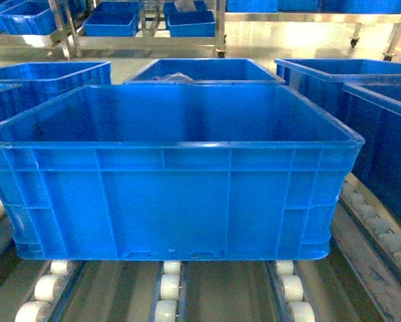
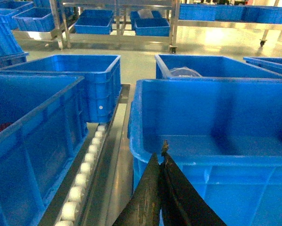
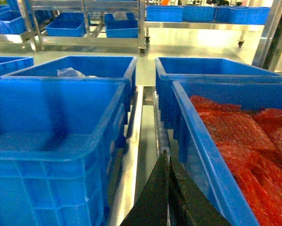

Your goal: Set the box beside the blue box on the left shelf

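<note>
looking through the head view first: the box fills most of the frame, sitting squarely on the left shelf, its base resting on the white rollers of the grey rails. i see it empty inside, smooth inner walls, ribbed outer wall facing me. another blue crate stands just beside it at the right edge of the shelf, and a third crate sits behind it toward the far edge. neither gripper shows in this view.

left wrist view: the left gripper appears at the bottom, its two dark fingers pressed together with no gap i can see and nothing between them; it sits just at the near left corner of the box. a neighbouring crate stands on the left, apart from the box, with a line of rollers and bare rail between them. farther back a smaller crate rests on the same lane.

right wrist view: the right gripper is likewise closed, fingers meeting, holding nothing. it hangs over the gap between the box and the right-hand crate, which is filled with red bagged material. a crate behind the box holds a clear plastic bag. metal racks with more blue crates stand across the floor at the back.
</note>
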Robot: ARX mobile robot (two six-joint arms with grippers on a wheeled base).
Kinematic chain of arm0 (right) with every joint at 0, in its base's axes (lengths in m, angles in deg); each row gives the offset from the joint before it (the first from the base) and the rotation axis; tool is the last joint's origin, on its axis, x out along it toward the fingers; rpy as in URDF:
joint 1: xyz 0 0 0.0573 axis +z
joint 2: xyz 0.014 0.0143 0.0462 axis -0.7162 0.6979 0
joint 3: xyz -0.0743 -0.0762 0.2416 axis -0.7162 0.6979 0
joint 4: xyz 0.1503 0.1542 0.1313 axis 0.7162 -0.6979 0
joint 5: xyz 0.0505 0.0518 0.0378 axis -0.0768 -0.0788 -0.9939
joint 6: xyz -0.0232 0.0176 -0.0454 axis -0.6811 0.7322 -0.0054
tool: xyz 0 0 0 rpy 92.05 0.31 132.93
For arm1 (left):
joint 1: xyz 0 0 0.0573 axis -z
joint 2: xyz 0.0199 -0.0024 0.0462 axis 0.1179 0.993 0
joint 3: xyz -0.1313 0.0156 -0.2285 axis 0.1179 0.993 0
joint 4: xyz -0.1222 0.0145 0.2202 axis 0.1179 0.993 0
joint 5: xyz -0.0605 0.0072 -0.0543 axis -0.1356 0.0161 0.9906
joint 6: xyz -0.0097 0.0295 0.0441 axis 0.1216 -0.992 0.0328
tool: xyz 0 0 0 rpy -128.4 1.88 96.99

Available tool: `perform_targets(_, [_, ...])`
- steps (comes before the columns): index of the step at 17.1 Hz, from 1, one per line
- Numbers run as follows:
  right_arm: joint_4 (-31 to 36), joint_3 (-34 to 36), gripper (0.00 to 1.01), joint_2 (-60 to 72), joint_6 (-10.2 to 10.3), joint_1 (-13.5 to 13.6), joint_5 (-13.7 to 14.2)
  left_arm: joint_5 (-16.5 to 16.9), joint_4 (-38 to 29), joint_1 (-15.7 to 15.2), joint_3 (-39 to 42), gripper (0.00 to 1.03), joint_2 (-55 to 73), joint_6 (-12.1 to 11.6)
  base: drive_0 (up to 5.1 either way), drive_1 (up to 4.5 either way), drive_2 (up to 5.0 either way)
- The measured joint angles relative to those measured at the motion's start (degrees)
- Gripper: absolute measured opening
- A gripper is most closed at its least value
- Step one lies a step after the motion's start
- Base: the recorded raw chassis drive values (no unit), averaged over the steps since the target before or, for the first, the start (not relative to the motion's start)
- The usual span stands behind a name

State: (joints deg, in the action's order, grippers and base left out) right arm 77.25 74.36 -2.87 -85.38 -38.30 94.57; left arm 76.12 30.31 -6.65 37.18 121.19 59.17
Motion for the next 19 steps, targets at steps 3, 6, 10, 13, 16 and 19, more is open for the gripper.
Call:
perform_targets(3, [-1.6,1.92,0.02,-3.15,0.0,-1.09,-0.63,-0.02,0.87,-0.02,1.66,0.02,-2.78,0.0,0.0,0.0,0.0])
perform_targets(6, [1.68,4.55,0.02,-4.39,0.0,-2.1,-1.81,-0.07,-0.94,-0.11,4.31,0.02,-3.48,0.0,0.0,0.0,0.0])
perform_targets(10, [-8.79,7.61,0.02,-16.92,-0.02,-7.8,-7.23,-0.02,9.2,-0.11,6.75,0.02,-16.46,0.0,0.0,0.0,0.0])
perform_targets(13, [-17.22,8.63,0.02,-26.23,0.0,-7.45,-7.43,-0.04,17.57,-0.11,7.45,0.02,-25.86,0.0,0.0,0.0,0.0])
perform_targets(16, [-23.23,8.68,0.02,-32.74,0.0,-7.45,-7.43,-0.02,23.34,-0.11,7.45,0.02,-32.02,0.0,0.0,0.0,0.0])
perform_targets(19, [-25.55,8.7,0.02,-35.19,0.0,-7.45,-7.43,-0.02,25.64,-0.11,7.48,0.02,-34.36,0.0,0.0,0.0,0.0])
